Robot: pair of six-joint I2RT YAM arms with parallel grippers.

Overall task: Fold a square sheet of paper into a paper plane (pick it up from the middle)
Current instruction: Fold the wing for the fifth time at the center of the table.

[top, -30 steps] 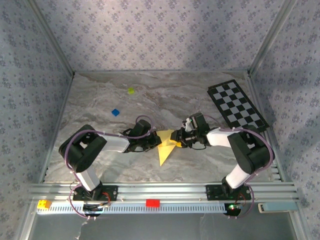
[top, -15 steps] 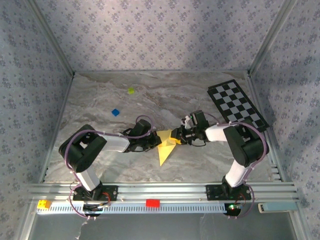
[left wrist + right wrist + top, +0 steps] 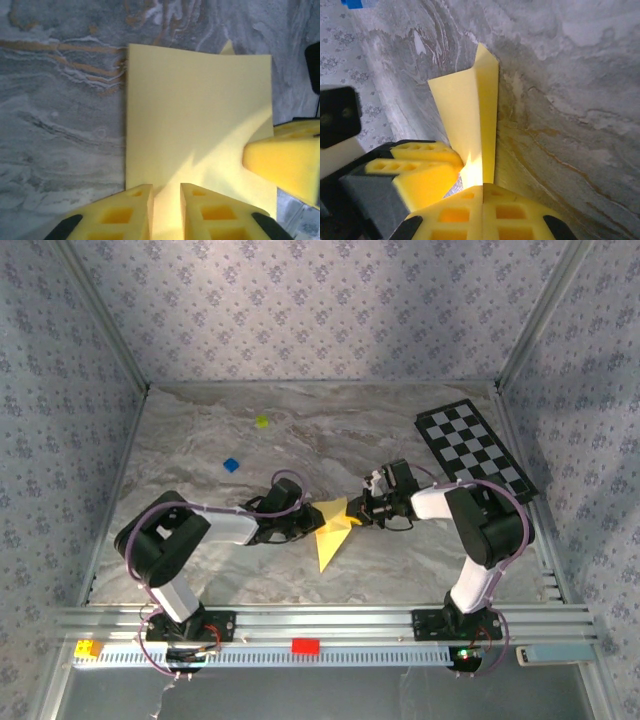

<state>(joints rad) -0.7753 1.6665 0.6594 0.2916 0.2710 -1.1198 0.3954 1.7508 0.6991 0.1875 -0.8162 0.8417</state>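
Note:
The yellow sheet of paper [image 3: 330, 532] lies partly folded at the table's middle, its point toward the near edge. My left gripper [image 3: 305, 524] reaches it from the left. In the left wrist view the paper [image 3: 195, 120] spreads flat ahead, and my left gripper [image 3: 166, 200] is open, its jaws a narrow gap apart with the paper's near edge in that gap. My right gripper [image 3: 358, 518] comes from the right. In the right wrist view my right gripper [image 3: 483, 192] is shut on the paper [image 3: 470, 112], which stands up from the seam between its fingers as a folded flap.
A black-and-white checkered board [image 3: 475, 450] lies at the back right. A small yellow-green block [image 3: 262, 421] and a blue block [image 3: 231, 465] sit behind the left arm. A red block [image 3: 305, 645] and a yellow block [image 3: 88, 648] rest on the front rail.
The right gripper's jaws have closed onto the paper's right edge. The left gripper's jaws have parted slightly. The right arm's elbow has swung a little to the left.

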